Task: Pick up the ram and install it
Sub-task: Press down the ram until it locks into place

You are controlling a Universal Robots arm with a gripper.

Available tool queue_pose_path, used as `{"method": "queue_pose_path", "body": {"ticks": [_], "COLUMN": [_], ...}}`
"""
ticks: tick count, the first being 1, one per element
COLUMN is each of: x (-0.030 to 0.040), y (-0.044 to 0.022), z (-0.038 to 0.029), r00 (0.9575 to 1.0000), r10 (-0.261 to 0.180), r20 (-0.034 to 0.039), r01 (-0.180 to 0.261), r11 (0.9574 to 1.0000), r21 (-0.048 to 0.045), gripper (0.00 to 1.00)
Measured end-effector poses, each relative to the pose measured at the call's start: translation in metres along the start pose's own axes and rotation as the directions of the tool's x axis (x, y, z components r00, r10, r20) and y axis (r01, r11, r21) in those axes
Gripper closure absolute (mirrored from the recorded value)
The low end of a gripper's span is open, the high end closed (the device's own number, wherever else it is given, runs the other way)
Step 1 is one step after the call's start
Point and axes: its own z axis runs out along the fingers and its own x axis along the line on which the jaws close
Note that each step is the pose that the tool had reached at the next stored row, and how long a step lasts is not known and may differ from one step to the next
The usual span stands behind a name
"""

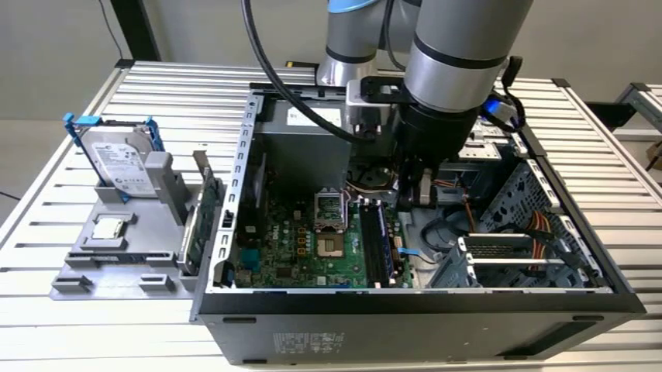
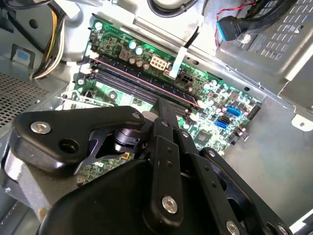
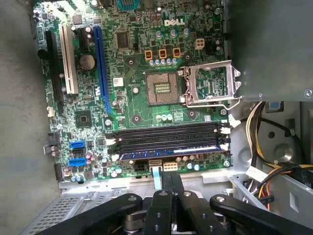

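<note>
Exterior view, its left to its right. The grey plastic parts fixture (image 1: 104, 273) holds the silver hard drive in a blue frame (image 1: 122, 167) and the green expansion card (image 1: 207, 213) standing on edge. Then comes the open black-and-grey computer case (image 1: 414, 318) with the green motherboard (image 1: 300, 248) inside.

The long blue ram stick with black chips (image 1: 379, 240) is off the fixture. It stands in a memory slot at the board's edge toward the exterior view's right. In the first wrist view the ram (image 3: 168, 152) looks level in its slot, with white end clips at both ends, so I judge pick-up and insertion done. I can't confirm it is fully locked.

My black gripper (image 3: 171, 177) has its fingers pressed together, holds nothing, and sits just beside the slots.

Writing: a printed label on the drive and white lettering on the board, neither read off.
</note>
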Motion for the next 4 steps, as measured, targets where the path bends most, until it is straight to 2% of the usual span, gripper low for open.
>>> {"method": "queue_pose_path", "body": {"ticks": [4], "x": [0.0], "y": [0.0], "z": [-0.0007], "r00": [1.0], "r10": [0.0], "r20": [0.0], "r01": [0.0], "r11": [1.0], "r21": [0.0], "gripper": [1.0]}}
